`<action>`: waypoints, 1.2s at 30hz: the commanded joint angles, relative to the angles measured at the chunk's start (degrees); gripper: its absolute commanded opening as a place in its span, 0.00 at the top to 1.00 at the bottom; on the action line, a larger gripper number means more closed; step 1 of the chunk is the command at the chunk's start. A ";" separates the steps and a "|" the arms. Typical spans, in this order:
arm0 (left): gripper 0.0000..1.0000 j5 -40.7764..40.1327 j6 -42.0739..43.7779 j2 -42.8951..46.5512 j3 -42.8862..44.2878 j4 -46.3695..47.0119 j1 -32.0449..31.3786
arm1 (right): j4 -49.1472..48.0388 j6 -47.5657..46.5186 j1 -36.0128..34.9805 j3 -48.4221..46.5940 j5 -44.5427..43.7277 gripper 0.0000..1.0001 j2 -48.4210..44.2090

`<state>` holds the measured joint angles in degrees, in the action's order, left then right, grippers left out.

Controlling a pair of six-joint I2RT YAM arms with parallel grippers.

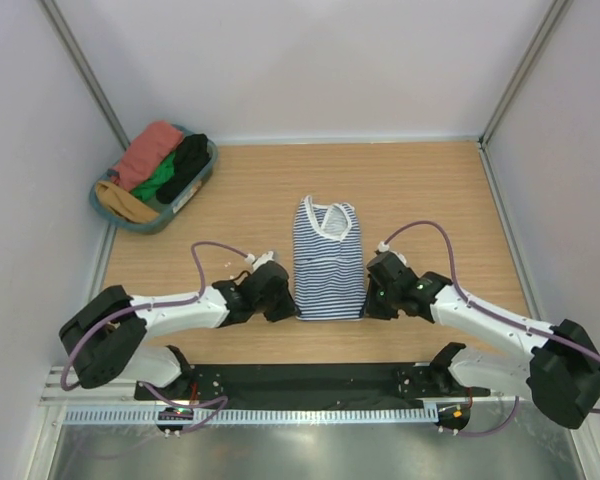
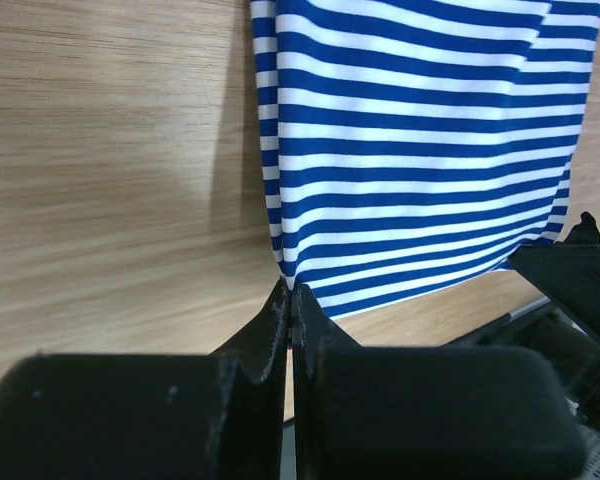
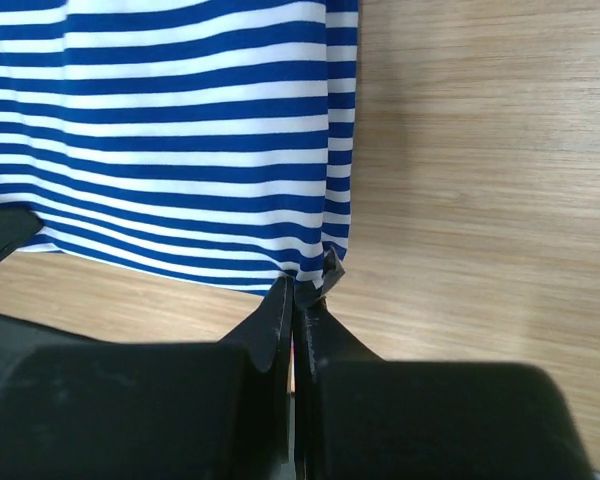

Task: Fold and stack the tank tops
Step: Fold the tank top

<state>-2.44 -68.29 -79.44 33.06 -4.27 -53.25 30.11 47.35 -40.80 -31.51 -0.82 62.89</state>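
The navy-and-white striped tank top [image 1: 327, 260] lies folded lengthwise in the middle of the table, neck end far, hem near. My left gripper [image 1: 291, 308] is shut on its near left hem corner, seen in the left wrist view [image 2: 291, 290] with the striped cloth [image 2: 420, 140] running away from the tips. My right gripper [image 1: 365, 308] is shut on the near right hem corner, seen in the right wrist view [image 3: 298, 285] with the cloth [image 3: 170, 130] ahead. The rust-red tank top may be the reddish cloth [image 1: 148, 152] in the basket; no trim or graphic shows.
A blue-grey basket [image 1: 194, 192] at the far left holds reddish, green, black and tan clothes. White walls close the table on the left, back and right. A black rail [image 1: 300, 385] runs along the near edge.
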 commanded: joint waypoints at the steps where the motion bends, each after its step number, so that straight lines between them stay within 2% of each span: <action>1: 1.00 -0.55 2.20 4.29 3.24 -6.79 -0.27 | 5.30 -0.51 -0.78 -4.35 0.12 0.99 -2.60; 8: 1.00 0.06 3.34 9.56 6.93 -13.30 -0.36 | 12.34 -1.30 -1.04 -10.58 0.03 0.99 -6.73; 12: 1.00 -2.56 5.00 12.02 10.17 -19.61 -0.45 | 15.33 -2.35 -1.04 -15.06 -0.58 0.99 -7.96; 20: 0.99 -5.65 8.79 10.28 22.83 -27.97 1.22 | 19.55 -6.74 -1.04 -26.31 -4.01 0.99 -0.68; 24: 0.99 -3.63 10.11 6.58 27.93 -29.48 3.68 | 20.25 -9.29 -0.08 -33.08 -5.86 0.99 4.24; 29: 0.99 -1.17 11.25 5.08 30.22 -29.39 6.75 | 21.31 -11.49 1.33 -39.50 -5.07 0.99 11.27; 36: 0.99 2.25 10.64 8.15 25.94 -28.34 6.76 | 20.25 -9.22 1.33 -35.65 -2.52 0.99 6.91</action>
<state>-3.31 -58.04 -74.11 60.84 -33.12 -46.48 50.57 37.58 -39.48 -68.45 -4.36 74.24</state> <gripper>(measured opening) 0.014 0.032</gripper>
